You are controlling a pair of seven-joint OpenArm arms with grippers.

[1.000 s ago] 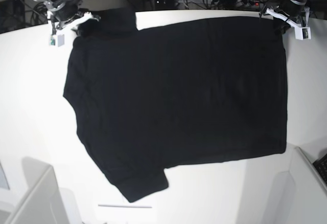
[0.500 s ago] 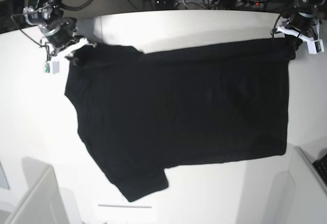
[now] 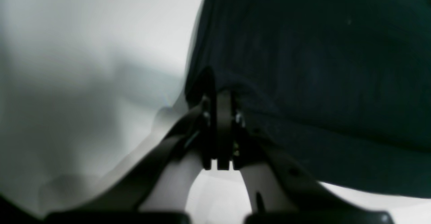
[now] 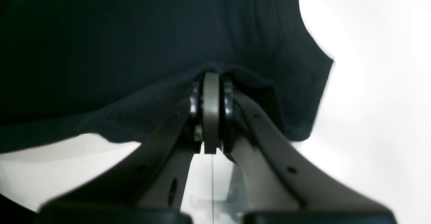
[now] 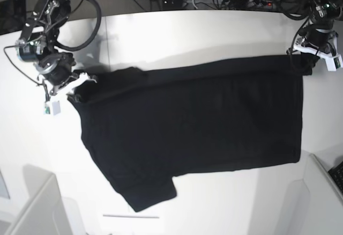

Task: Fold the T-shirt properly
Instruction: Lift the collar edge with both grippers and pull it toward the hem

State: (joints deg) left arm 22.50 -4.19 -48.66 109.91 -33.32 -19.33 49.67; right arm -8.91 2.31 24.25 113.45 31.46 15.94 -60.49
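While both hands, left hand (image 3: pixel 220 129) and right hand (image 4: pixel 210 116), are pinching the large black cloth T-shirt (image 5: pixel 193 127) closed, I am risking uneven pull skewing the fold.

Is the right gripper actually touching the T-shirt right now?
Touching. The right wrist view shows the right gripper with jaws shut on a pinched edge of the T-shirt.

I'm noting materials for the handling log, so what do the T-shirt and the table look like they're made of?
The T-shirt: soft, matte black knit cloth, likely cotton jersey; it sags and creases where the right gripper and left gripper pinch it. The table: a smooth white hard surface, perhaps laminate, with soft glare; the exact material cannot be told.
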